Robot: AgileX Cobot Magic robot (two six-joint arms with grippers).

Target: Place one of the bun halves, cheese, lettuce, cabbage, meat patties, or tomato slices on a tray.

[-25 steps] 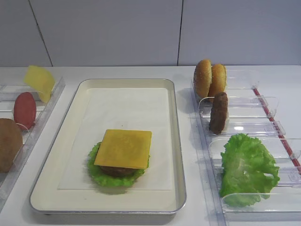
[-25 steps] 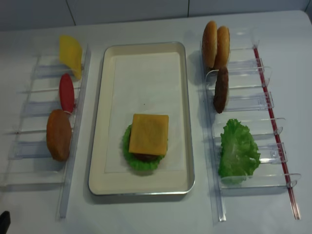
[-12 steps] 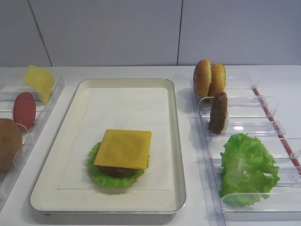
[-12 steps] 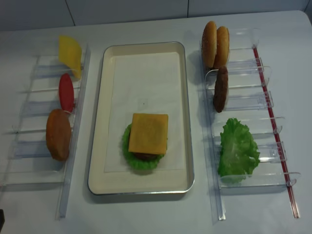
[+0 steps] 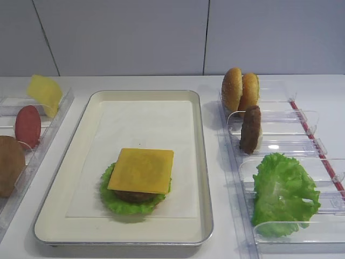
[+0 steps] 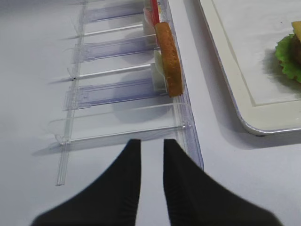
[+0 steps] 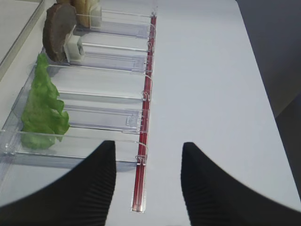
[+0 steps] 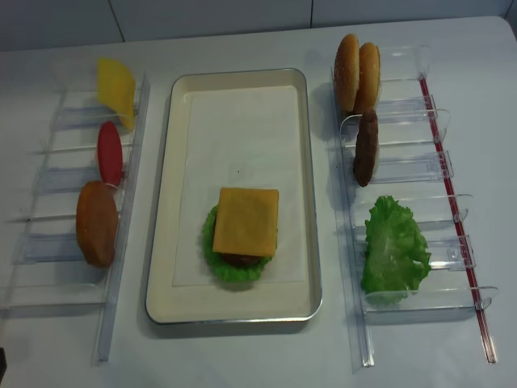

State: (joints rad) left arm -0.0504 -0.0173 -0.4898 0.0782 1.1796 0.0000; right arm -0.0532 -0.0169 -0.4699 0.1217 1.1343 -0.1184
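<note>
The left hand (image 6: 151,160) hovers low over the bench (image 6: 33,70), its fingers nearly together with a thin gap, holding nothing. The right hand (image 7: 146,165) is about half open and empty. On the tray (image 5: 202,162), ahead and to the right of the left hand, the cheese (image 5: 141,170) tops a patty and lettuce. Just ahead of the left hand a breaded patty (image 6: 168,59) stands on edge in a clear rack (image 6: 122,89). Reaching with fingers this narrow would likely knock the patty over.

Left gripper (image 6: 152,155) at the bottom centre of its wrist view, fingers nearly together, holding nothing. Right gripper (image 7: 146,160) at the bottom, fingers about half open, empty.
</note>
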